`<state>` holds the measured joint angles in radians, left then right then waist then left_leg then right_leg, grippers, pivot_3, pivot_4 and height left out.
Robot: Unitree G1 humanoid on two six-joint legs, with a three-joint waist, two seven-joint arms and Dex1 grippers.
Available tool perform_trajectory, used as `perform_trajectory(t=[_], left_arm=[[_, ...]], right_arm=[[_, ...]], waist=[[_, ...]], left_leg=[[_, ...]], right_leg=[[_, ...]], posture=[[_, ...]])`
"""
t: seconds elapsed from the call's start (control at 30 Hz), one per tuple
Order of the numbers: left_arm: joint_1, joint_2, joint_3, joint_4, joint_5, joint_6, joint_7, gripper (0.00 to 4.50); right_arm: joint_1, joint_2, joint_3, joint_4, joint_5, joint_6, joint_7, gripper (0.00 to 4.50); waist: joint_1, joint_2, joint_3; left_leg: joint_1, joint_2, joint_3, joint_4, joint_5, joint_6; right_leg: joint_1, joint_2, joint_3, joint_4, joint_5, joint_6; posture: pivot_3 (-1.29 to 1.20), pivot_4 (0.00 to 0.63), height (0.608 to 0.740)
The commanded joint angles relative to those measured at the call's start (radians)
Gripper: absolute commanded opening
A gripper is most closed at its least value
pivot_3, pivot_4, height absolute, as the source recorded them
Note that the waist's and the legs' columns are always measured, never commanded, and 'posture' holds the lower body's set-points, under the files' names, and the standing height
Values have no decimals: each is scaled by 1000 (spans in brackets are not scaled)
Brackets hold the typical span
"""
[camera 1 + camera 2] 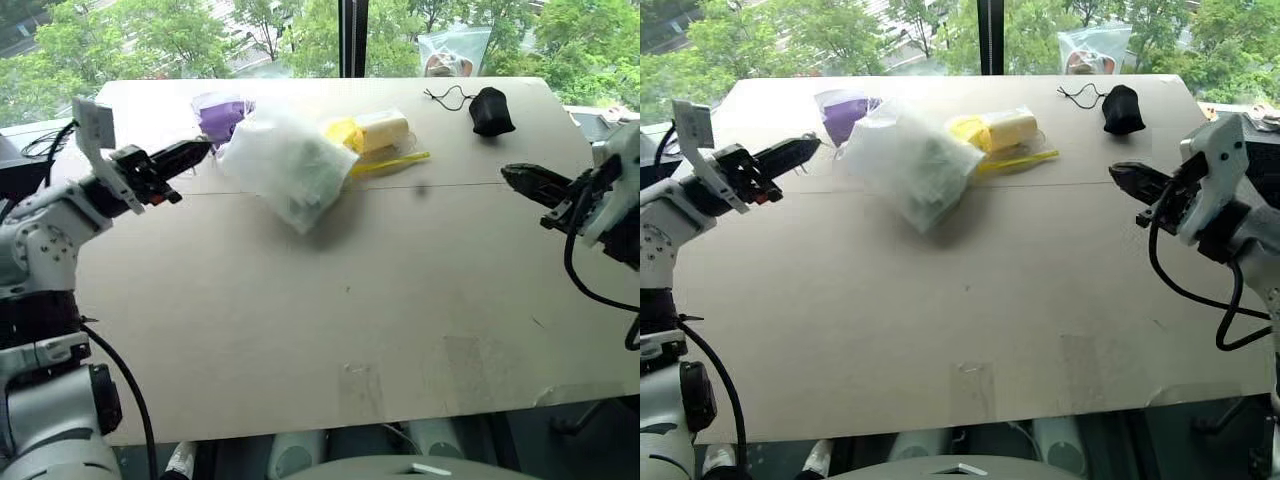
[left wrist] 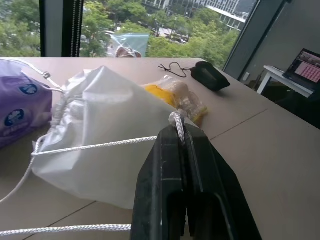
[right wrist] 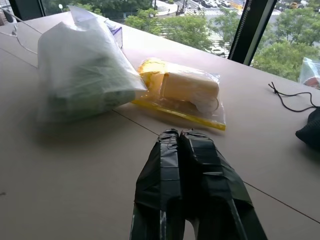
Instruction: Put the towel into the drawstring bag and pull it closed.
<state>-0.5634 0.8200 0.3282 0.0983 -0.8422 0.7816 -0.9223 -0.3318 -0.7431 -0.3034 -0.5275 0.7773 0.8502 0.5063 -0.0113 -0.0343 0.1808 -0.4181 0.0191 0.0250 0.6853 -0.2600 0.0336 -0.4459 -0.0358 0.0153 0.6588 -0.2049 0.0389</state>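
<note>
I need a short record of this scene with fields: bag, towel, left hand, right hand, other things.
bag: white drawstring bag held above the table by its cord, mouth gathered
towel: green shape seen through the bag's fabric
left hand: shut on the white cord
right hand: shut, holding nothing
other things: yellow item in clear plastic, black pouch, purple packet

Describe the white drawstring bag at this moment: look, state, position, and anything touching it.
The drawstring bag is a thin, translucent white fabric sack, bulging with something greenish showing faintly through it. Its neck is gathered and puckered toward the robot's left. It hangs tilted above the far part of the table, between a purple packet and a clear plastic bag with yellow contents. A white cord runs from the neck to the left gripper, which is shut on it.
</note>
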Motion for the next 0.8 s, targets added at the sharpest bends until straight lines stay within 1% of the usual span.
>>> perform_trajectory(t=[0.03,0.07,0.1,0.17,0.23,0.27,0.33,0.37,0.4,0.47,0.5,0.53,0.6,0.63,0.67,0.73,0.77,0.8], left_arm=[[29,-59,-13,-289,-205,153,61,33],[50,-74,-23,-346,-260,196,80,33],[76,-79,-32,-403,-320,240,96,1],[119,-74,-47,-476,-405,306,121,0],[158,-78,-80,-533,-413,316,140,0],[175,-91,-84,-542,-412,316,175,0],[227,-96,-57,-540,-420,320,231,0],[256,-86,-46,-545,-391,306,244,0],[303,-60,-37,-547,-322,272,242,0],[420,-4,40,-544,-258,236,208,546],[488,28,74,-553,-221,213,176,725],[553,54,103,-571,-192,188,140,1223],[653,85,141,-609,-130,131,103,2209],[679,89,153,-617,-115,114,97,2614],[695,89,161,-620,-108,105,97,3138],[813,96,211,-639,-31,46,50,4028],[855,84,243,-647,-16,26,40,4418],[887,70,261,-653,12,-4,43,4418]], right_arm=[[-2,40,115,-33,-44,-22,-16,0],[-19,67,141,-21,-52,-25,-30,0],[-31,81,170,-17,-54,-25,-23,298],[-33,63,222,-28,-80,-27,20,912],[-41,70,243,-26,-84,-27,31,1785],[-49,70,279,-16,-123,-38,24,2184],[-47,66,330,-14,-166,-51,35,3123],[-40,67,335,-22,-161,-48,45,3647],[-32,77,327,-28,-151,-47,45,4042],[5,76,303,-49,-131,-45,59,4108],[23,69,288,-53,-131,-49,64,4108],[39,64,268,-54,-128,-48,66,4108],[75,42,235,-60,-124,-55,84,4500],[88,34,226,-62,-124,-58,93,4500],[98,27,220,-60,-127,-64,101,4500],[165,8,193,-86,-135,-77,114,4500],[200,4,178,-99,-136,-89,122,4500],[232,6,162,-107,-139,-110,128,4500]], waist=[[3,0,0],[2,0,0],[0,0,0],[-5,0,0],[-6,0,0],[-6,1,0],[-6,2,-1],[-5,2,-1],[-4,2,-1],[-6,2,-1],[-7,2,-1],[-8,2,-1],[0,2,0],[4,2,0],[11,2,-1],[17,2,-1],[17,2,-2],[17,2,-2]], left_leg=[[0,0,-1,1,0,0],[1,0,-1,1,0,0],[2,-1,-1,1,0,0],[3,-1,0,1,0,0],[4,0,0,1,0,0],[4,0,0,1,0,0],[5,0,-1,1,0,0],[5,0,-1,1,0,0],[5,0,-1,1,0,0],[5,0,-1,1,0,0],[4,0,-1,1,0,0],[4,0,0,0,0,0],[4,1,0,-1,0,0],[3,0,0,-1,0,0],[3,0,0,-1,0,0],[3,0,-1,0,0,0],[4,0,-1,0,0,0],[4,0,0,-1,0,0]], right_leg=[[0,0,0,0,0,0],[1,0,-1,0,0,0],[2,0,0,1,0,0],[2,0,1,2,0,0],[1,2,1,3,0,0],[1,2,1,3,0,0],[2,3,1,3,0,0],[2,3,1,3,0,0],[2,3,0,3,0,0],[2,3,1,3,0,0],[2,3,1,3,0,0],[1,3,1,2,0,-1],[1,2,1,2,-1,-1],[0,2,1,1,-1,-1],[1,1,0,0,-1,-2],[2,0,-1,-1,-3,-5],[2,0,-1,-2,-3,-5],[3,0,-1,-2,-3,-5]], posture=[[0,150,740],[0,150,740],[0,150,740],[0,150,740],[0,150,740],[0,150,740],[0,150,740],[0,150,740],[0,150,740],[0,150,740],[0,150,740],[0,150,740],[0,150,740],[0,150,740],[0,150,740],[0,150,740],[0,150,740],[0,150,740]])
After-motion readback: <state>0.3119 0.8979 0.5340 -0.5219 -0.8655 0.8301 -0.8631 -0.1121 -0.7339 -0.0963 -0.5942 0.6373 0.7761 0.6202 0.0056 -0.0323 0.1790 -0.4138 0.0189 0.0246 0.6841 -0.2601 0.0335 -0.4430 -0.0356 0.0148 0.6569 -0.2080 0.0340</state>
